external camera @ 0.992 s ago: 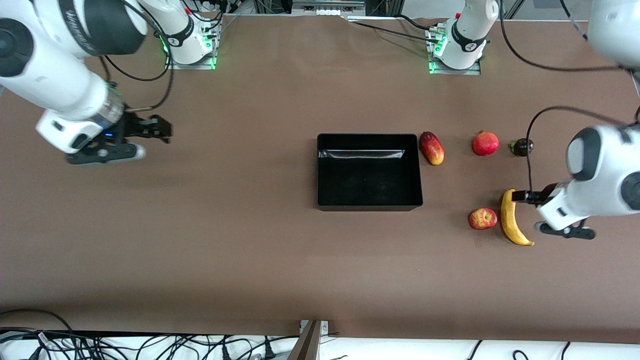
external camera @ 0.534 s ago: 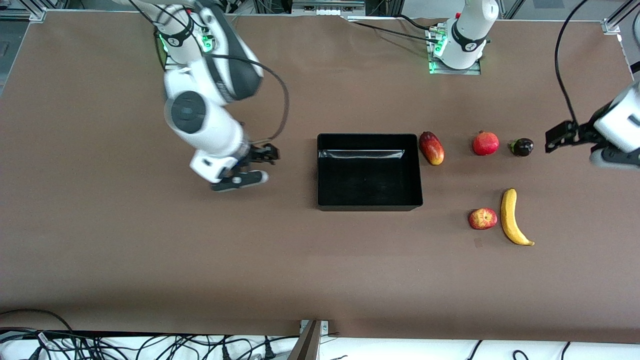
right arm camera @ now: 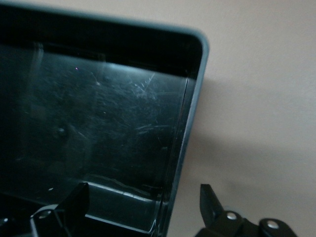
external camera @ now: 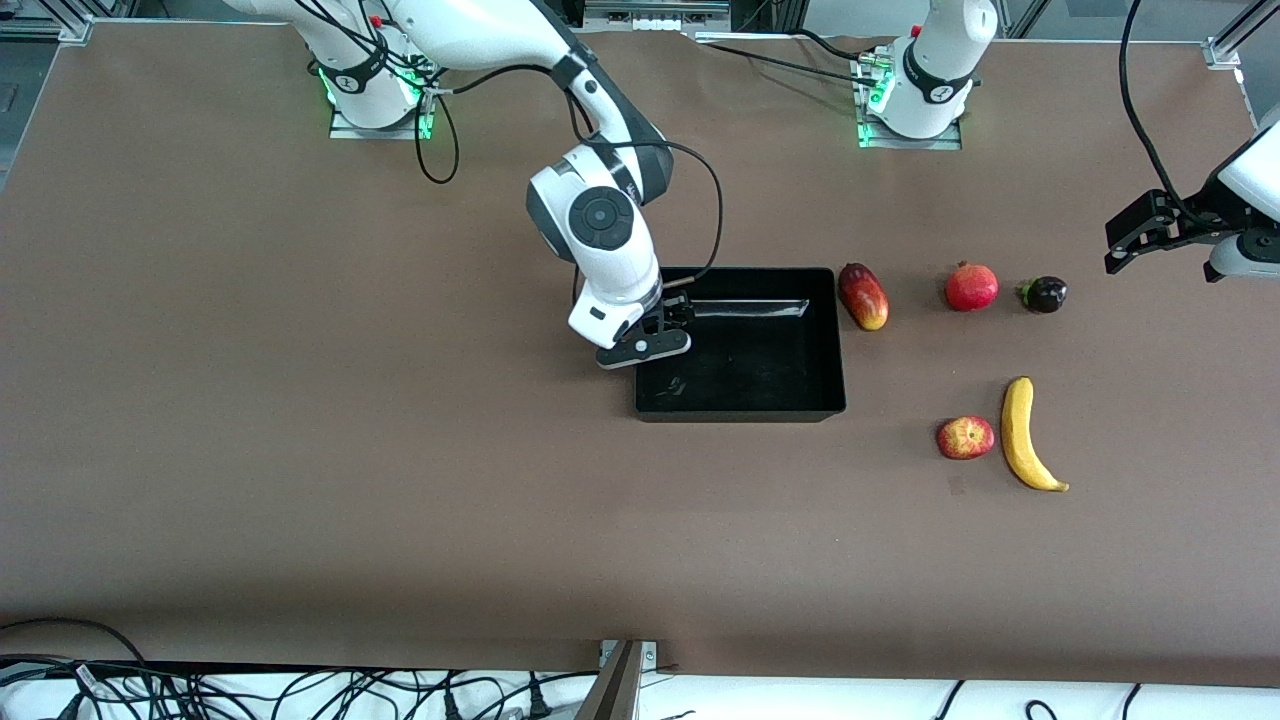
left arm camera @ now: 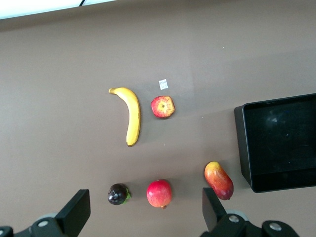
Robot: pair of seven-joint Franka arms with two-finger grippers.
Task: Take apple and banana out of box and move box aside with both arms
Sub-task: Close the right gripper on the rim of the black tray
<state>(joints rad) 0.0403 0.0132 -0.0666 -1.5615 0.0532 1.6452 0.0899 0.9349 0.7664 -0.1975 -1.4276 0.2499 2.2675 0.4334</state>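
Note:
The black tray (external camera: 740, 412) sits mid-table, empty. My right gripper (external camera: 672, 318) is open over the tray's wall at the right arm's end. In the right wrist view my right gripper (right arm camera: 143, 205) has one finger inside the tray wall (right arm camera: 185, 133) and one outside. The apple (external camera: 965, 437) and banana (external camera: 1025, 435) lie side by side, toward the left arm's end and nearer the front camera than the tray. My left gripper (external camera: 1125, 238) is open and empty, up over the table's left-arm end. The left wrist view shows my left gripper (left arm camera: 143, 215), banana (left arm camera: 131, 116), apple (left arm camera: 162, 106) and tray (left arm camera: 276, 143).
A mango (external camera: 863, 296) lies right beside the tray, then a pomegranate (external camera: 971, 287) and a small dark fruit (external camera: 1043, 294) in a row toward the left arm's end. A small white scrap (left arm camera: 163, 84) lies by the apple. Cables hang along the table's front edge.
My right arm has swung from the right arm's end of the table to the tray's wall. My left gripper has left the banana and moved up toward the table's end.

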